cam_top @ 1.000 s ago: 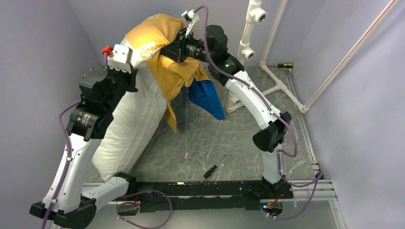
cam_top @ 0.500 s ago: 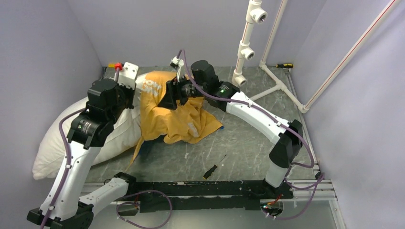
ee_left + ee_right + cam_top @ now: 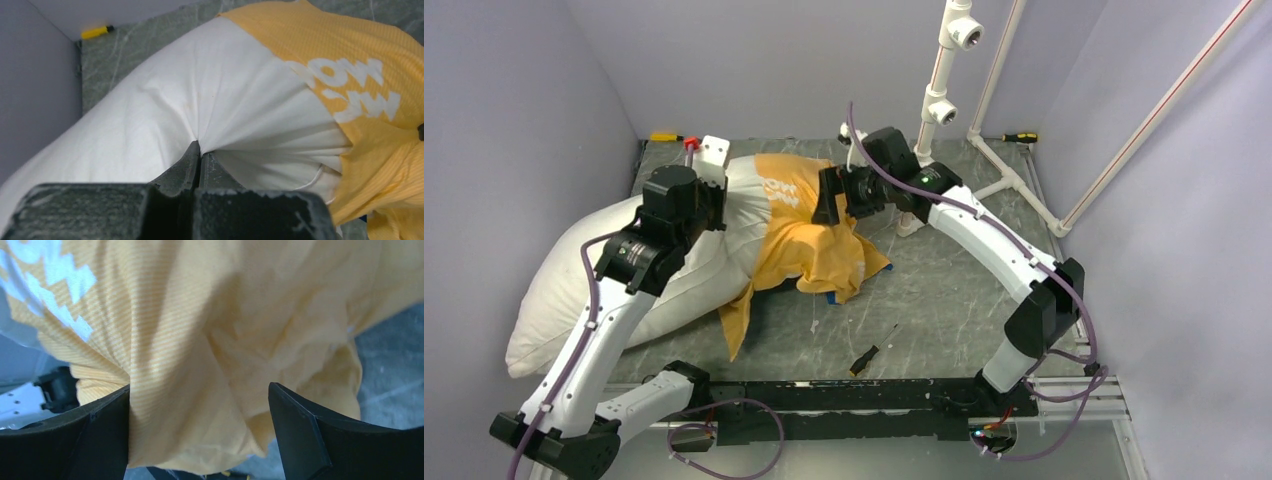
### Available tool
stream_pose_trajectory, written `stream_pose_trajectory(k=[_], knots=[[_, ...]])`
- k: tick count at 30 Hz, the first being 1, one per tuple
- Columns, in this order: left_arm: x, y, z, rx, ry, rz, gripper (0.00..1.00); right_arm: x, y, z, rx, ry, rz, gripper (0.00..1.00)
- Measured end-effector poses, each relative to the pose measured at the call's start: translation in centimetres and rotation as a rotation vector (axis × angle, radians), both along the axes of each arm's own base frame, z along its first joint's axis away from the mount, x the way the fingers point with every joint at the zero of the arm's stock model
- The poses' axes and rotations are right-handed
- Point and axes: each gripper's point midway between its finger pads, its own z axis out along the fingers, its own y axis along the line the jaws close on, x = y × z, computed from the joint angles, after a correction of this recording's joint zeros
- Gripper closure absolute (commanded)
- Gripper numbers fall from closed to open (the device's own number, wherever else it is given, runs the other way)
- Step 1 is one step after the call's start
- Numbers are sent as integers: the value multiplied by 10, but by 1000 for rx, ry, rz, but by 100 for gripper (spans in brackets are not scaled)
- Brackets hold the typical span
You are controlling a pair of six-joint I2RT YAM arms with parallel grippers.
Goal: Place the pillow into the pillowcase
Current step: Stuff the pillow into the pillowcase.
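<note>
Jaws of the left gripper (image 3: 200, 150) squeeze a pinch of the white pillow (image 3: 175, 100), which lies on the table (image 3: 924, 310) with its far end inside the yellow pillowcase (image 3: 809, 245), where the right gripper (image 3: 200, 395) has its jaws spread wide around loose cloth.

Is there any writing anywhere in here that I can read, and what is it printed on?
"OW": big white letters on the orange-yellow pillowcase, cut off by a fold.
Second line below it: too distorted to read.
No other writing is legible.
</note>
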Motion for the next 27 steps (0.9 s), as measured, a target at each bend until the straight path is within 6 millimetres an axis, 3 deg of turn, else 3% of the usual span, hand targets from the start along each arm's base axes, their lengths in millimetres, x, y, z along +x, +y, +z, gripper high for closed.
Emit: stream_pose_trajectory(k=[5, 9, 11, 13, 16, 20, 25, 27], knots=[[-3, -4, -23, -48, 90, 37, 100, -18, -27, -61, -126, 97, -43, 6], [-2, 11, -27, -37, 93, 126, 100, -30, -56, -112, -266, 178, -61, 7], [-1, 17, -22, -37, 71, 158, 100, -35, -63, -125, -296, 216, -46, 8], [-1, 18, -19, -44, 58, 163, 100, -36, -61, -124, -277, 221, -21, 8], [-1, 16, -20, -52, 58, 156, 100, -36, -47, -102, -209, 198, 28, 7], [-1, 10, -25, -79, 69, 142, 100, -23, -32, -42, -111, 78, 40, 7], [2, 0, -29, -127, 74, 109, 100, -1, -11, 82, 52, -156, 46, 12], [3, -3, -30, -142, 75, 95, 100, 4, -1, 120, 106, -230, 55, 17]])
